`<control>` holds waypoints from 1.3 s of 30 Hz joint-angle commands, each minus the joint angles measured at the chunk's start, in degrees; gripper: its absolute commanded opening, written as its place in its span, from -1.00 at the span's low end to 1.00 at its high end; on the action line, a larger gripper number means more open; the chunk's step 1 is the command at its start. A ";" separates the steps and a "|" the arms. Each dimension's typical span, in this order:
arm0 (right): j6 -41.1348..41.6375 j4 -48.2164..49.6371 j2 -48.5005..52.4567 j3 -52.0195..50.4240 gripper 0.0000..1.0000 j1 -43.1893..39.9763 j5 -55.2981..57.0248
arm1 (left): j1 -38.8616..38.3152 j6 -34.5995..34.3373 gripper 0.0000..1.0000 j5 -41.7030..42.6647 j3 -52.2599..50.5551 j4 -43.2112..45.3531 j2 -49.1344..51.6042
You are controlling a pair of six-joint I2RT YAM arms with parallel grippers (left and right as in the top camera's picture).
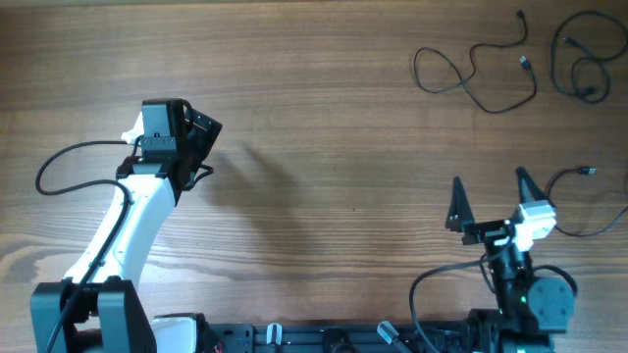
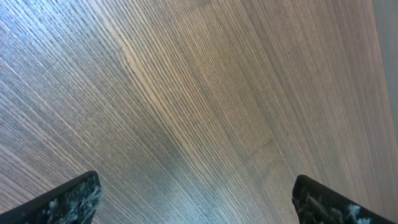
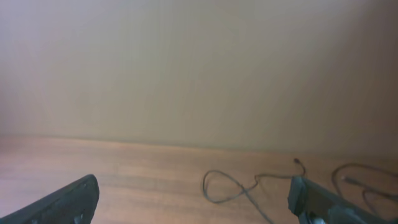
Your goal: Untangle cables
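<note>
Three thin black cables lie at the right of the wooden table [image 1: 324,118]. One cable [image 1: 471,76] forms a loop at the back right and also shows in the right wrist view [image 3: 224,186]. A second cable [image 1: 579,54] is coiled at the far right corner, and part of it shows in the right wrist view [image 3: 360,171]. A third cable [image 1: 569,230] with a silvery plug [image 1: 587,172] lies by the right edge. My right gripper [image 1: 489,178] [image 3: 193,202] is open and empty, short of the cables. My left gripper [image 1: 201,147] [image 2: 199,205] is open and empty over bare wood at the left.
The thick black cable of the left arm [image 1: 59,162] loops out to the left of that arm. The arm bases [image 1: 343,338] stand along the front edge. The three cables lie apart from one another.
</note>
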 commanded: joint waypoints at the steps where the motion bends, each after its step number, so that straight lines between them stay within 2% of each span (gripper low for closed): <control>1: 1.46 4.37 -0.90 -7.61 1.00 0.33 0.70 | 0.15 -0.33 1.00 -0.79 0.24 -0.04 -0.44; 5: -1.88 -0.33 -0.90 -7.58 1.00 0.44 0.83 | 0.15 -0.33 1.00 -0.79 0.24 -0.07 -0.44; 13: -5.40 -0.44 -0.48 -7.58 1.00 0.44 1.18 | 0.15 -0.33 1.00 -0.79 0.24 -0.07 -0.44; 19: 0.48 -0.72 -0.90 -7.58 1.00 0.44 3.43 | 0.15 -0.33 1.00 -0.79 0.24 -0.04 -0.44; 21: 4.66 -0.85 -0.90 -7.56 1.00 0.44 6.16 | 0.15 -0.33 1.00 -0.79 0.24 -0.04 -0.44; 39: 4.26 -0.72 -0.66 -7.56 1.00 0.44 5.95 | 0.15 -0.33 1.00 -0.79 0.24 -0.04 -0.44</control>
